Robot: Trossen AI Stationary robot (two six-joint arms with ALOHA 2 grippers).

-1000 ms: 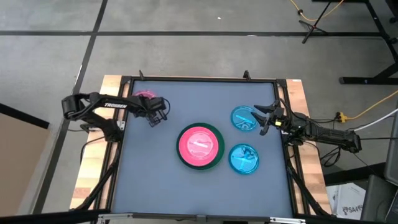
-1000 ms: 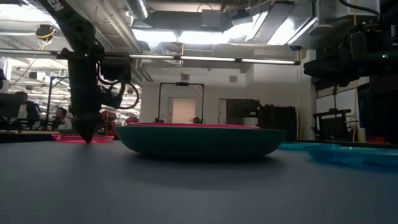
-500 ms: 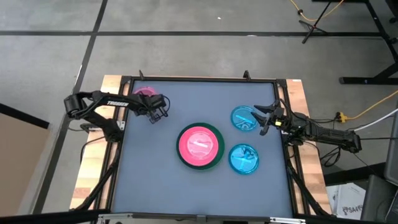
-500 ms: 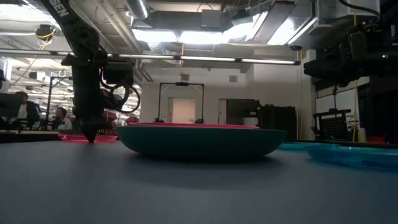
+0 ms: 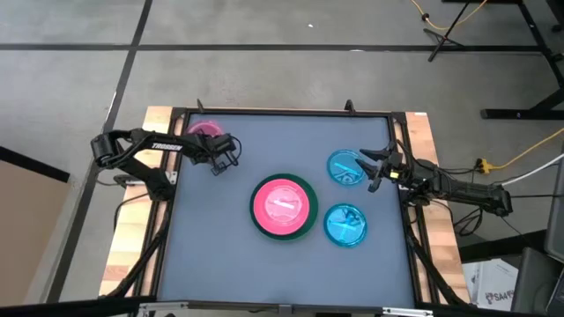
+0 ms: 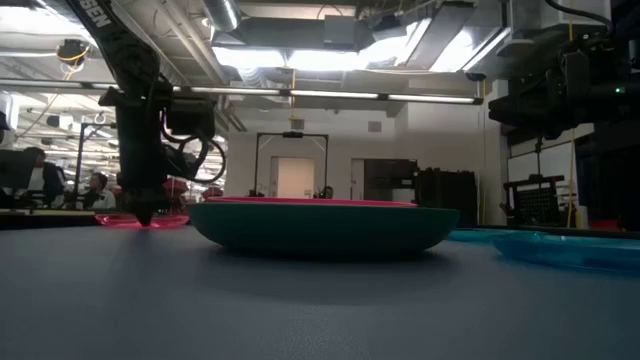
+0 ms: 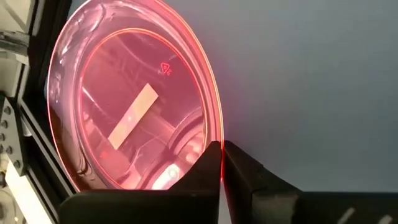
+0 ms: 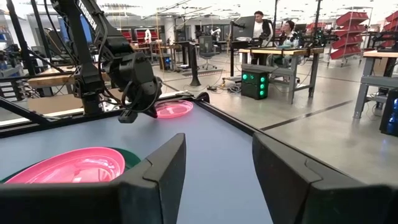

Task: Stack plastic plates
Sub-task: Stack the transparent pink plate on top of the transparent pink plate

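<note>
A small translucent pink plate (image 5: 204, 132) lies in the table's far left corner, and my left gripper (image 5: 219, 160) is shut on its near right rim. In the table's middle a medium pink plate (image 5: 283, 203) rests inside a large dark green plate (image 5: 307, 222). Two small translucent blue plates lie to the right, one farther (image 5: 344, 168) and one nearer (image 5: 344, 224). My right gripper (image 5: 374, 168) stands open just right of the farther blue plate, with nothing between its fingers. My left gripper pinches the small pink plate's rim (image 7: 219, 134) between its two fingers (image 7: 200, 173), one over the plate's inside and one outside it. The fingers come from above, pointing down (image 6: 141, 214). The plate lies flat on the table.
A raised dark frame (image 5: 282, 112) runs round the grey table top. Bare table lies along the near edge and between the pink plate and the middle stack. People sit at desks (image 8: 273, 28) in the room beyond.
My left gripper has moved a little toward the table's far edge, onto the small pink plate, and has shut on its rim. The plate has shifted a little toward the far edge. My right gripper has kept still.
</note>
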